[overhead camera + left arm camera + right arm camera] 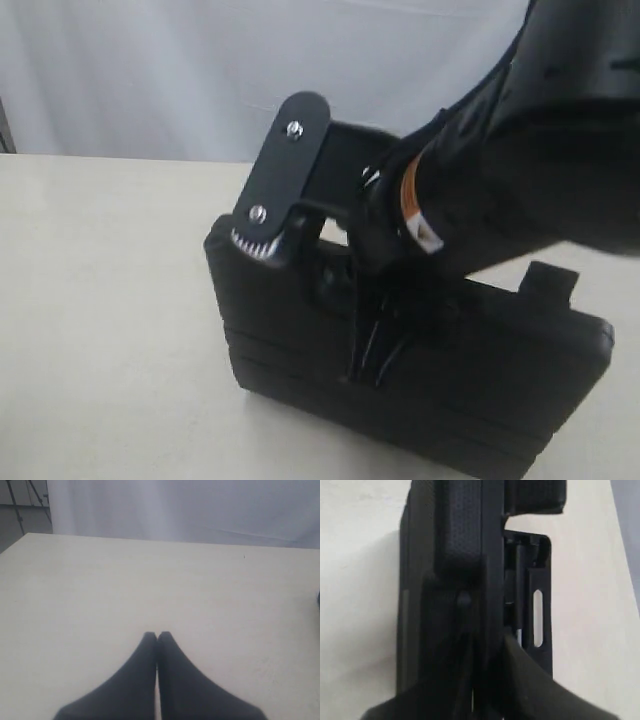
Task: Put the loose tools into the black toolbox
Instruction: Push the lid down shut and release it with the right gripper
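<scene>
Pale matte surface [100, 580], white curtain [175, 510] behind. The left fingers [135, 685], smooth black wedges, are pressed together. The right fingers [535, 685] straddle the top ridge of the black toolbox [300, 340]; whether they pinch it I cannot tell. The pebbled moulded case stands closed, on edge, on the surface.

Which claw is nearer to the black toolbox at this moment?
Right. The right claw straddles the upper edge of the black toolbox, a finger on each side. The left claw sits shut over the table, apart from the case.
</scene>
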Robot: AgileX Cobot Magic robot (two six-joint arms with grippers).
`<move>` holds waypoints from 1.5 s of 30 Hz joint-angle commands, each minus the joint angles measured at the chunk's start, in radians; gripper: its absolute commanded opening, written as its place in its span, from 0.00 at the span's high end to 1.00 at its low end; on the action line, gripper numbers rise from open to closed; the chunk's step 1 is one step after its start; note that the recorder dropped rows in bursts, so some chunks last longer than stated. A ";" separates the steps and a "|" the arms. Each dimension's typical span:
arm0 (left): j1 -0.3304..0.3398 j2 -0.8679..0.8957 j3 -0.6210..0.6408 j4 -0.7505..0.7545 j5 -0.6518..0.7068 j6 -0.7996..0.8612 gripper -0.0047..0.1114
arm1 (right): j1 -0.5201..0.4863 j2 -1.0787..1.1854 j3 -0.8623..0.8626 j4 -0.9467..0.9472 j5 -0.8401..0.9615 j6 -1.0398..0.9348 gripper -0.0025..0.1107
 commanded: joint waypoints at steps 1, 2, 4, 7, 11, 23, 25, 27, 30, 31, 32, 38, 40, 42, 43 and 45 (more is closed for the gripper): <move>-0.006 -0.003 0.004 -0.004 -0.002 0.003 0.96 | -0.300 0.078 -0.027 0.147 -0.189 -0.167 0.98; -0.006 -0.003 0.004 -0.004 -0.002 0.003 0.96 | -0.366 0.106 -0.027 0.222 -0.223 -0.214 0.98; -0.006 -0.003 0.004 -0.004 -0.002 0.003 0.96 | -0.476 0.166 -0.027 0.352 -0.269 -0.315 0.98; -0.006 -0.003 0.004 -0.004 -0.002 0.003 0.96 | -0.675 0.329 -0.027 0.601 -0.337 -0.520 0.98; -0.006 -0.003 0.004 -0.004 -0.002 0.003 0.96 | -0.812 0.566 -0.028 0.714 -0.429 -0.613 0.98; -0.006 -0.003 0.004 -0.004 -0.002 0.000 0.96 | -0.833 0.688 -0.033 0.614 -0.468 -0.471 0.49; -0.006 -0.003 0.004 -0.004 -0.002 0.000 0.96 | -0.833 0.688 -0.048 0.608 -0.451 -0.470 0.47; -0.006 -0.003 0.004 -0.004 -0.002 -0.002 0.96 | -0.833 0.688 -0.067 0.608 -0.430 -0.470 0.47; -0.006 -0.003 0.004 -0.004 -0.002 -0.002 0.96 | -0.833 0.688 -0.105 0.608 -0.397 -0.455 0.47; -0.006 -0.003 0.004 -0.004 -0.002 -0.002 0.96 | -0.833 0.688 -0.118 0.608 -0.380 -0.441 0.47; -0.006 -0.003 0.004 -0.004 -0.002 -0.002 0.96 | -0.833 0.688 -0.158 0.610 -0.330 -0.432 0.47; -0.006 -0.003 0.004 0.003 -0.002 -0.002 0.96 | -0.836 0.688 -0.266 0.688 -0.165 -0.441 0.47; -0.006 -0.003 0.004 0.003 -0.002 -0.002 0.96 | -0.836 0.688 -0.289 0.703 -0.119 -0.441 0.47; -0.006 -0.003 0.004 0.003 -0.002 -0.002 0.96 | -0.836 0.688 -0.321 0.713 -0.052 -0.437 0.47; -0.006 -0.003 0.004 0.003 -0.002 0.000 0.96 | -0.836 0.688 -0.339 0.729 -0.020 -0.437 0.47; -0.006 -0.003 0.004 0.003 -0.002 0.000 0.96 | -0.836 0.683 -0.367 0.768 0.021 -0.437 0.47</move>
